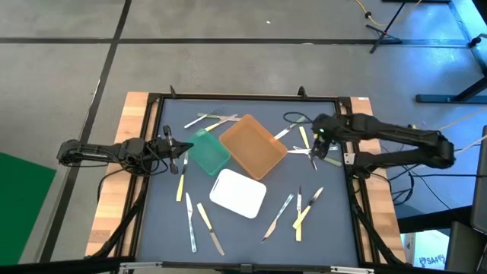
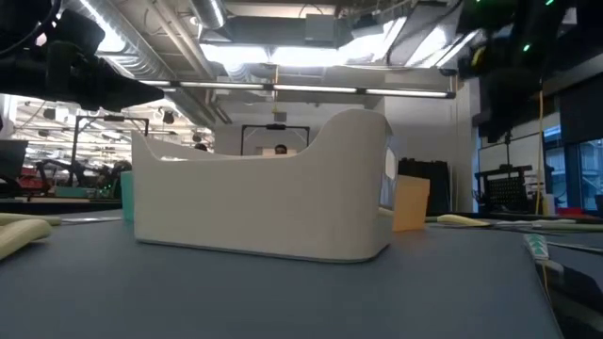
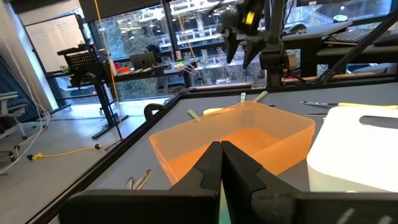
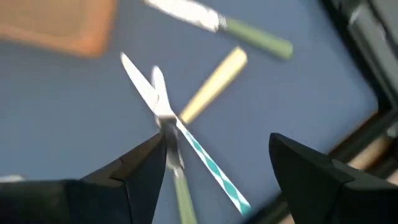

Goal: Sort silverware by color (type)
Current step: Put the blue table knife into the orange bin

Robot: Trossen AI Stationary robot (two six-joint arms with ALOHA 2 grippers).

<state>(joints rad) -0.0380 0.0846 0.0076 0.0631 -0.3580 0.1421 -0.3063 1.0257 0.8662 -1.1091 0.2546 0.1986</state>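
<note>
Silverware heaped near tabletop's right edge, under my right claw, fingers apart. I'd single out one handle before closing. Left claw together, idle by left edge.

Bright ceiling strip lights glare in the low view, the desk lies evenly lit with faint shadows, and the right wrist view is motion-blurred, its silverware soft-edged.

I note a grey concrete floor crossed by dark seams, bright ceiling light strips, large windows, and a stand near them.
</note>
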